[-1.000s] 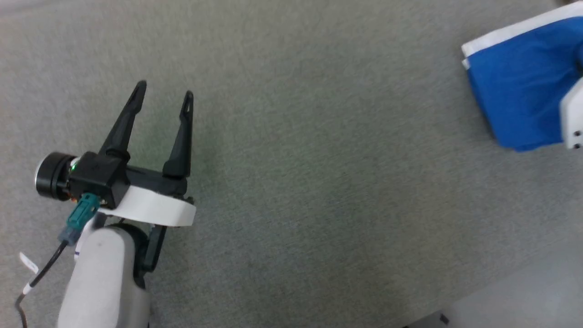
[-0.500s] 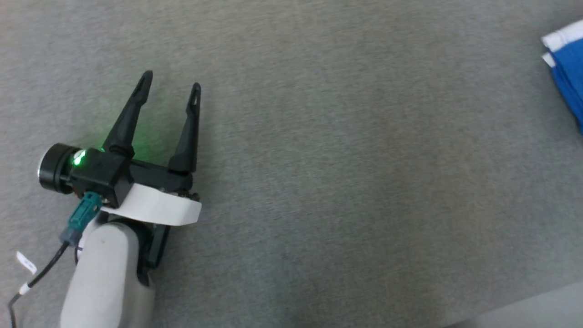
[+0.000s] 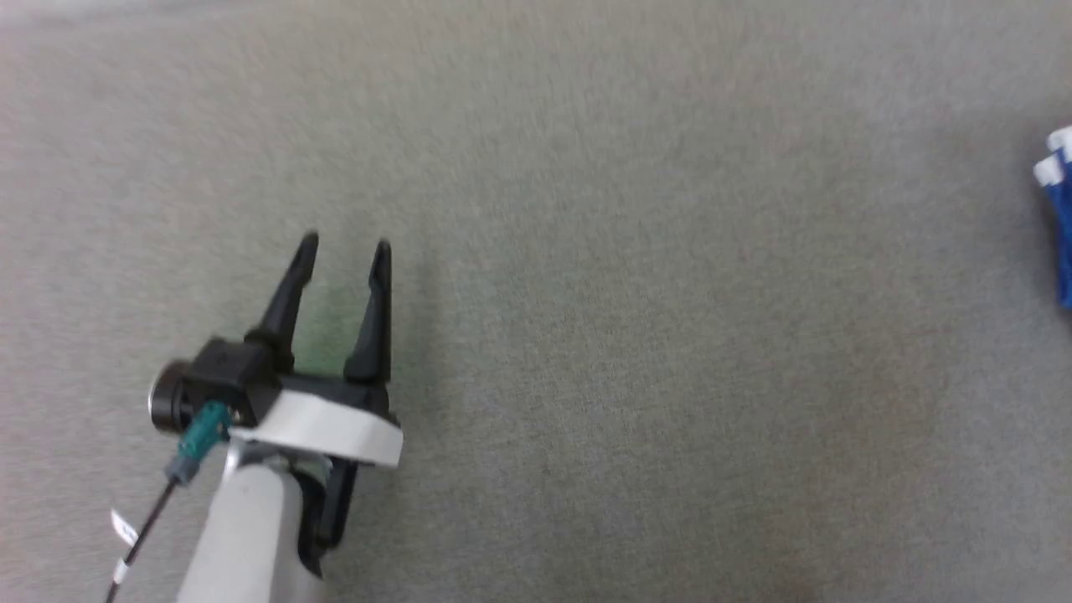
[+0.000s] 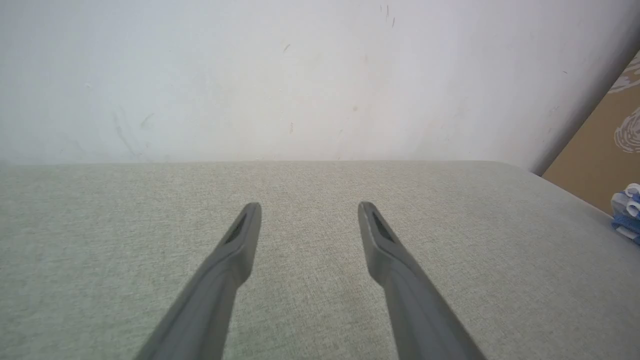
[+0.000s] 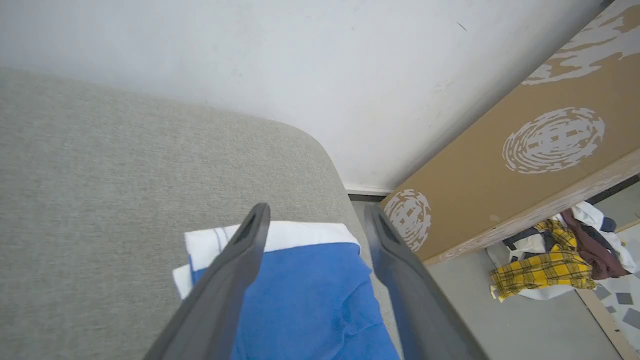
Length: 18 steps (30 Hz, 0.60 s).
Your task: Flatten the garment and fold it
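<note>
The garment [image 5: 310,295] is a folded bright blue pair of shorts with a white edge band [image 5: 300,234], lying near the rounded right corner of the grey fabric surface [image 5: 100,190]. My right gripper [image 5: 318,210] hovers over it, open, with the blue fabric showing below and between its fingers. In the head view only a sliver of the garment [image 3: 1062,218] shows at the right edge. My left gripper [image 3: 345,247] is far to the left over bare surface, open and empty. The left wrist view has my left gripper [image 4: 310,209] spread and the garment [image 4: 627,217] at its far right.
A white wall [image 4: 300,75] rises behind the grey surface. A brown board with white prints [image 5: 525,165] leans to the right of the corner. A heap of yellow plaid and dark clothes [image 5: 555,260] lies on the floor beyond it.
The head camera has swung, so the garment has slid almost out at the right and the pale right arm part has left the picture. The left gripper sits lower; its green light is out of sight.
</note>
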Tool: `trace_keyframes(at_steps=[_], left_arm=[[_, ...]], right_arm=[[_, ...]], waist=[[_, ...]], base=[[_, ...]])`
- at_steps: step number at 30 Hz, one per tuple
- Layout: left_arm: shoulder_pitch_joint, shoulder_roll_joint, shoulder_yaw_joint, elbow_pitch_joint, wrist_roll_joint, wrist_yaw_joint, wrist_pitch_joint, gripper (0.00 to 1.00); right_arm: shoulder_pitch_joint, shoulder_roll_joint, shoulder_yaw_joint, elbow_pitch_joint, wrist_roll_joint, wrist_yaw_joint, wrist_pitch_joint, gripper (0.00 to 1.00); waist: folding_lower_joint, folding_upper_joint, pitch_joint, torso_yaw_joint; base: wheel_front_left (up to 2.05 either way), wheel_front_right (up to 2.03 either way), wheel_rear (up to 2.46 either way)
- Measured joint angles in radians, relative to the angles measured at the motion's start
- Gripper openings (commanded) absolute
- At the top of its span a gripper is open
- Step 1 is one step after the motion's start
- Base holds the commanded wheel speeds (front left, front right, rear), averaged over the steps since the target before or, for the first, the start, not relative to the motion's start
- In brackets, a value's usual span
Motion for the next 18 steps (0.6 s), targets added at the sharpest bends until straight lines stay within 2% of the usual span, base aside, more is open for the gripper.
trace_keyframes(at_steps=[8,18], left_arm=[[0.084,-0.020,0.018,0.051,-0.022,0.018,-0.009,1.00],[0.155,-0.046,0.038,0.096,-0.042,0.035,-0.010,1.00]], right_arm=[[0.204,0.119,0.061,-0.256,0.175,0.000,-0.037,1.00],[0.537,0.322,0.103,-0.624,0.201,0.000,-0.012,1.00]], waist=[[-0.0002,0.0000,-0.166,0.038],[-0.0002,0.0000,-0.324,0.112]], base=[[0.00,0.00,0.00],[0.00,0.00,0.00]])
